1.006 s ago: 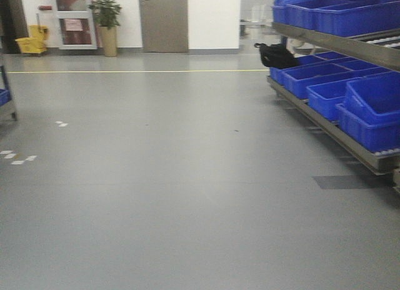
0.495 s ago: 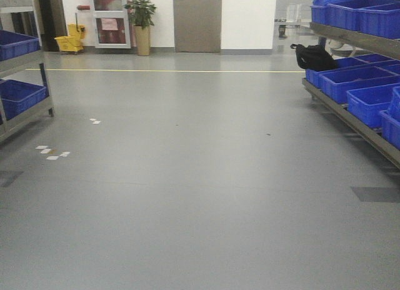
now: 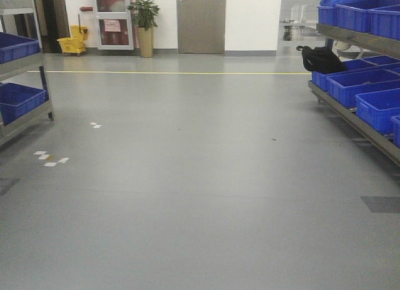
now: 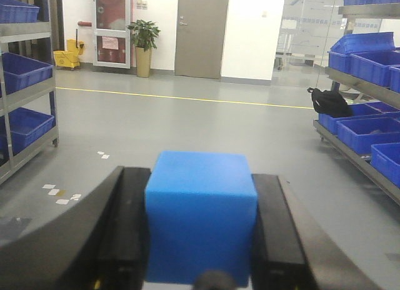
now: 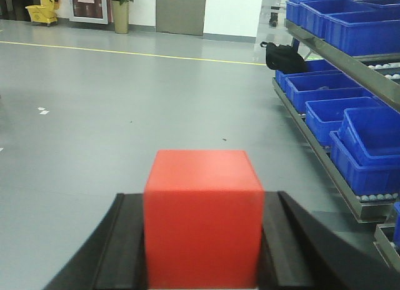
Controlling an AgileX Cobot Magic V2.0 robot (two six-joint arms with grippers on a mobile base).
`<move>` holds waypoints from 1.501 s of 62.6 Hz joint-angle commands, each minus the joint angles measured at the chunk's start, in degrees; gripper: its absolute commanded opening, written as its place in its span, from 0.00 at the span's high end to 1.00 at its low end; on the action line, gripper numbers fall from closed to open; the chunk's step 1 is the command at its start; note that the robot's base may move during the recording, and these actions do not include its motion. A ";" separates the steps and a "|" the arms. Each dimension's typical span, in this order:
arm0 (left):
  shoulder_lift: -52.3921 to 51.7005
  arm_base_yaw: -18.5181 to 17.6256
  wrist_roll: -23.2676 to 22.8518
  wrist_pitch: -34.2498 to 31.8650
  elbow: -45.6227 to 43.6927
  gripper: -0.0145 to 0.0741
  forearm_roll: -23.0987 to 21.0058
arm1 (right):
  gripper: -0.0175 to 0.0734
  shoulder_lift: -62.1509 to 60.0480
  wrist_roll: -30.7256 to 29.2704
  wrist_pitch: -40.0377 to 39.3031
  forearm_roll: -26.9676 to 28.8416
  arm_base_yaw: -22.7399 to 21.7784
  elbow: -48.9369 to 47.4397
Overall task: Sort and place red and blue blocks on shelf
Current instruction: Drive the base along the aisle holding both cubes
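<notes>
Two cubes in hand, in the aisle between the racks.

I carry the blue block (image 4: 201, 221) in my left gripper (image 4: 201, 177) and the red block (image 5: 203, 221) in my right gripper (image 5: 203, 199), one colour per arm. I judge this keeps them sorted and secure while the base travels. Each pair of jaws is closed only to its cube's width, with the black pads flat against two opposite faces. The shelf (image 3: 356, 121) with its blue bins (image 3: 381, 109) stands off to my right and a second rack (image 3: 25, 118) to my left. Both are well apart from the blocks, so neither is placed yet.
</notes>
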 commanded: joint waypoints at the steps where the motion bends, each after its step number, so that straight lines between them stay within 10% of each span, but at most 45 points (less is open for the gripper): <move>1: 0.46 0.16 -0.31 -5.34 -1.55 0.70 -0.45 | 0.75 0.17 -0.45 -5.44 -0.16 -0.38 -1.65; 94: 0.46 0.16 -0.31 -5.34 -1.55 0.70 -0.45 | 0.75 0.17 -0.45 -5.44 -0.16 -0.38 -1.65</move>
